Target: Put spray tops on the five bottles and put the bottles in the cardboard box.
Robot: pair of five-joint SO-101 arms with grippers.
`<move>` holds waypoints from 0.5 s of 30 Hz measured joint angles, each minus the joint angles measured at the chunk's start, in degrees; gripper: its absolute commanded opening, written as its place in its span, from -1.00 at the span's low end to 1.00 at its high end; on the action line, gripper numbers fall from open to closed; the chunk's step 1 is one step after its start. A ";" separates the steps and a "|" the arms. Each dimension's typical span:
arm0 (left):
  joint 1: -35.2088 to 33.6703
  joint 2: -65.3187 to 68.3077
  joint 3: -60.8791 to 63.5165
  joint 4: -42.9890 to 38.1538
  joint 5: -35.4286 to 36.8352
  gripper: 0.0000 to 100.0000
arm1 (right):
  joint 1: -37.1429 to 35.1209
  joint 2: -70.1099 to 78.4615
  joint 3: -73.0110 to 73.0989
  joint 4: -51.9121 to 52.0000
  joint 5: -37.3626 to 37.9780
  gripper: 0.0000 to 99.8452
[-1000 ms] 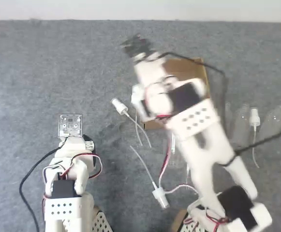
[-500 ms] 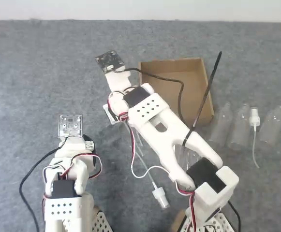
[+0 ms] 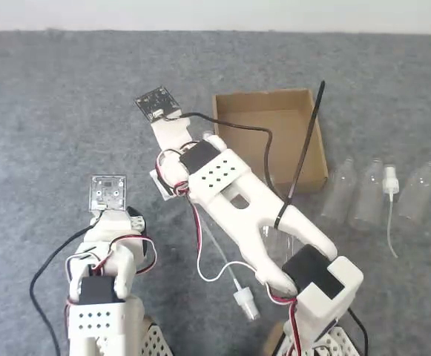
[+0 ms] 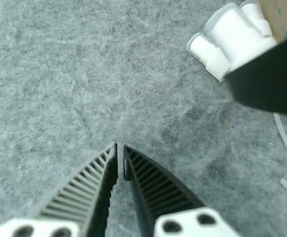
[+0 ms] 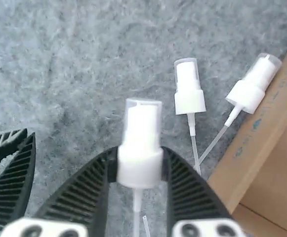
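I see right gripper [image 5: 139,160] around one spray top [image 5: 140,136] over carpet [image 5: 59,59], near cardboard box [image 5: 269,158]. Two more tops [image 5: 189,96] lie beside box. Left gripper [image 4: 120,152] almost closed, holds nothing. I count three bottles [image 3: 369,191] in row beside box.

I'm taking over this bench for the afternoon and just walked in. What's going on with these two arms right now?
The right arm is stretched out over the grey carpet, its claw around a white spray top. Two more spray tops lie loose next to the cardboard box. Three clear bottles lie on the carpet on the box's other side, and no bottle shows in the box. The left claw is shut, holding nothing, above bare carpet.
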 measured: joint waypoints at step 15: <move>0.00 0.00 0.00 0.00 0.00 -0.98 | 1.32 -1.14 -0.62 6.42 1.76 -0.70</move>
